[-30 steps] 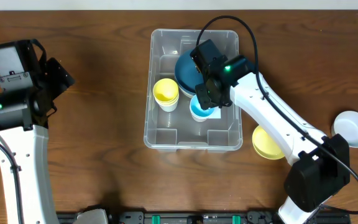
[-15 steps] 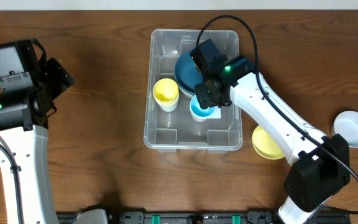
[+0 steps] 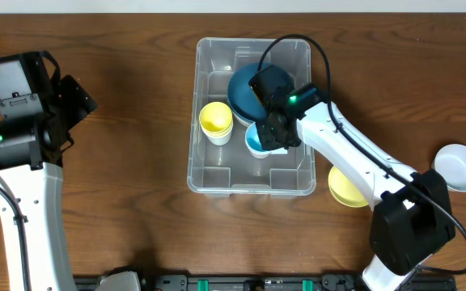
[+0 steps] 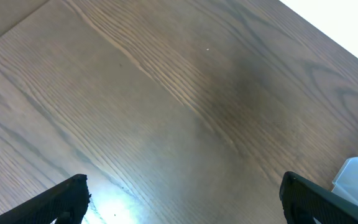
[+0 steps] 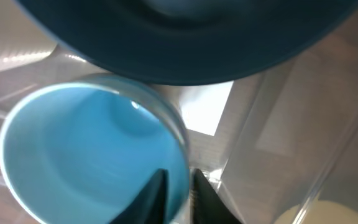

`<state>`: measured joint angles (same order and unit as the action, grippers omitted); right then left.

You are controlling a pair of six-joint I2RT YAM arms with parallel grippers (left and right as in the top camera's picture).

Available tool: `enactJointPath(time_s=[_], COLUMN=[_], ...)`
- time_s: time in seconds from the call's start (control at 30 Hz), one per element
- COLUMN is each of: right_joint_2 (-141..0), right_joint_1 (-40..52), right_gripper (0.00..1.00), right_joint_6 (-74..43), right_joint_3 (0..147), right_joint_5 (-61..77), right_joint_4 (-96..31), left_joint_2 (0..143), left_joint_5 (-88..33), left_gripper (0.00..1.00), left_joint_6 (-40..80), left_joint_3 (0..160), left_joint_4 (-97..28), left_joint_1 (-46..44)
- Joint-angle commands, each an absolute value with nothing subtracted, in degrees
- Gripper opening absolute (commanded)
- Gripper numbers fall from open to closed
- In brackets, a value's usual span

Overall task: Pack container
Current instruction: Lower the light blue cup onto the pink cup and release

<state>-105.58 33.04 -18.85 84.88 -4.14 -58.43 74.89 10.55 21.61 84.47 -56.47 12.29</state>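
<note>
The clear container (image 3: 207, 174) is sitting open side up at mid-worktop (image 3: 128, 178), its long axis running from far edge to near edge. Inside it, the right tool (image 3: 275, 139) is pinching the rim of the light blue cup (image 3: 254, 144). The left tool (image 4: 185, 196) is hanging spread wide over the worktop's left side.

1. A light blue cup (image 5: 86, 162) fills the lower left, standing inside the clear container (image 5: 291, 118).
2. A dark blue bowl (image 5: 185, 37) spans the top, overhanging the cup.
3. The right gripper (image 5: 179, 177) straddles the cup's rim, one finger inside and one outside; whether it pinches is unclear.
4. A white label (image 5: 207, 109) lies on the base beside the cup.
</note>
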Motion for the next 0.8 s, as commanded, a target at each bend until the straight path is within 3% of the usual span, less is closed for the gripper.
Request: enactJointPath(time_s=[0.0, 0.1, 0.2, 0.77], right_joint_2=[-105.34, -105.34, -105.34, -105.32], right_joint_1=[32.62, 32.62, 32.64, 32.51], right_gripper=[0.10, 0.09, 0.01, 0.01], right_joint_6=[-19.29, -19.29, -19.79, -20.60], right_joint_3=[84.75, 84.73, 84.73, 90.43], right_joint_5=[-4.49, -4.49, -4.49, -4.32], right_joint_4=[-58.26, -58.28, -58.48, -65.65], left_joint_2=[75.22, 75.22, 75.22, 75.22], left_joint_5=[11.18, 11.18, 11.18, 11.18], left_gripper=[0.98, 0.98, 0.98, 0.98], left_joint_6=[21.67, 21.67, 21.67, 21.67], left_joint_3=[85.08, 85.08, 85.08, 85.08], left_joint_4=[-56.53, -56.53, -56.55, -56.53], left_joint_1=[12.53, 12.53, 12.53, 12.53])
